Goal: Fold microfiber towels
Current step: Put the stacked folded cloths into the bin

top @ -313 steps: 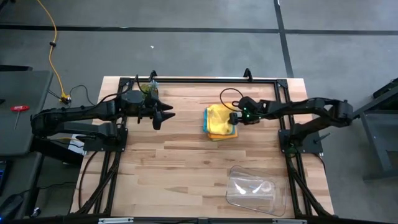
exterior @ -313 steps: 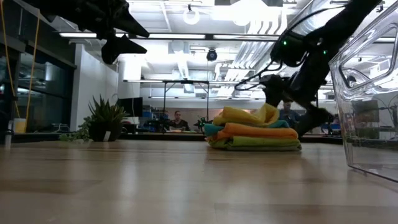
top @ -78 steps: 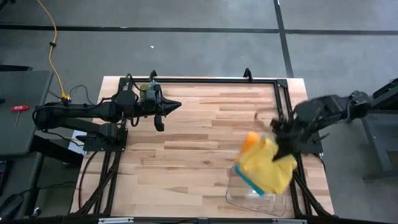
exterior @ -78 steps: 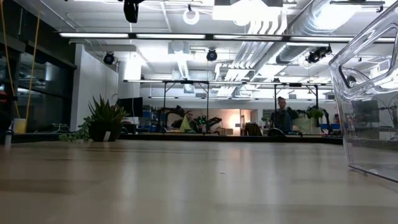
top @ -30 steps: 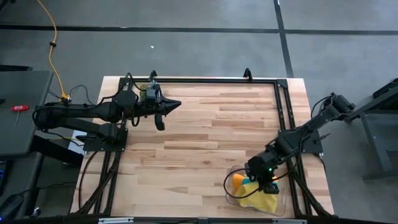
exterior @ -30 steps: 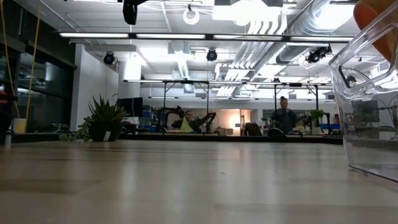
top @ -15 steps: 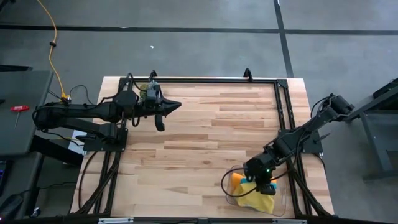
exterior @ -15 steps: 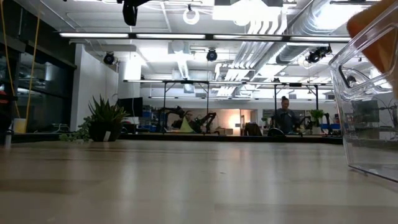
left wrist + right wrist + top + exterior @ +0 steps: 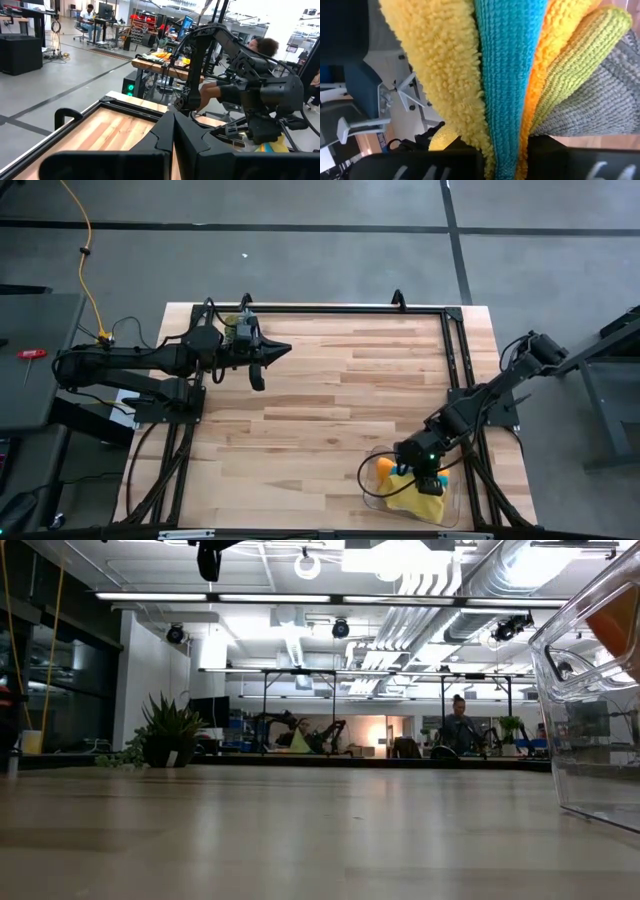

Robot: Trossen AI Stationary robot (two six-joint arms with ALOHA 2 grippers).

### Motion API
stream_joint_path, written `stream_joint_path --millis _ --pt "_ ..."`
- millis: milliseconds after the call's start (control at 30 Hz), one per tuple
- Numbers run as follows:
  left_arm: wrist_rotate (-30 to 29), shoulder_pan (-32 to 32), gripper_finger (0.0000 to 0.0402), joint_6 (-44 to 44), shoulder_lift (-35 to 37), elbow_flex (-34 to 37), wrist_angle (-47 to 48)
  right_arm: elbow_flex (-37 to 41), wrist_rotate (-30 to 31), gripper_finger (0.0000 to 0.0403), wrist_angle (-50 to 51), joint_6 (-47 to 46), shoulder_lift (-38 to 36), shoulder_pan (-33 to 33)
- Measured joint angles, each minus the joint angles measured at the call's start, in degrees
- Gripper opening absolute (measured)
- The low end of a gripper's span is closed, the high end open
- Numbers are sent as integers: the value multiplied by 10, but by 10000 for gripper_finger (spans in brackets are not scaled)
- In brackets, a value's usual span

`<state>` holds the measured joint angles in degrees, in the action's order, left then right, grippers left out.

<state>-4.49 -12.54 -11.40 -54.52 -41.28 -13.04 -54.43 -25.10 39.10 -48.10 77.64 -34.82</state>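
The microfiber towels (image 9: 424, 504) are one folded stack: yellow, teal, orange, lime green and grey layers side by side in the right wrist view (image 9: 510, 75). My right gripper (image 9: 427, 482) is shut on the stack, over the clear tray (image 9: 366, 492) at the table's near right. In the low view an orange end (image 9: 616, 624) shows through the tray's wall (image 9: 585, 710). My left gripper (image 9: 278, 350) is shut and bare, high above the table's far left (image 9: 173, 142). My right gripper pinches the whole stack between its two fingers (image 9: 570, 155), all layers together, with the orange layer (image 9: 502, 135) in the middle. The fingers slant down from above. The stack sits inside the tray's outline; whether it rests on the tray's floor cannot be told.
A black frame rail (image 9: 330, 308) runs along the table's far edge and down both sides. Bare wood (image 9: 310, 430) lies between the two arms. People and workbenches (image 9: 460, 730) show in the room beyond the table.
My right gripper has gone down a little with the stack, still shut on it. In the low view the orange end now shows lower behind the tray's wall than a second ago.
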Motion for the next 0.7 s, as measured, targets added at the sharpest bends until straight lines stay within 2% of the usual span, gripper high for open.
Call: stream_joint_path --millis 433,700 --pt "0 -1 0 11 0 0 0 1 -16 25 -7 -2 77 -8" --pt "0 -1 0 10 0 0 0 1 95 25 15 -82 84 -12"
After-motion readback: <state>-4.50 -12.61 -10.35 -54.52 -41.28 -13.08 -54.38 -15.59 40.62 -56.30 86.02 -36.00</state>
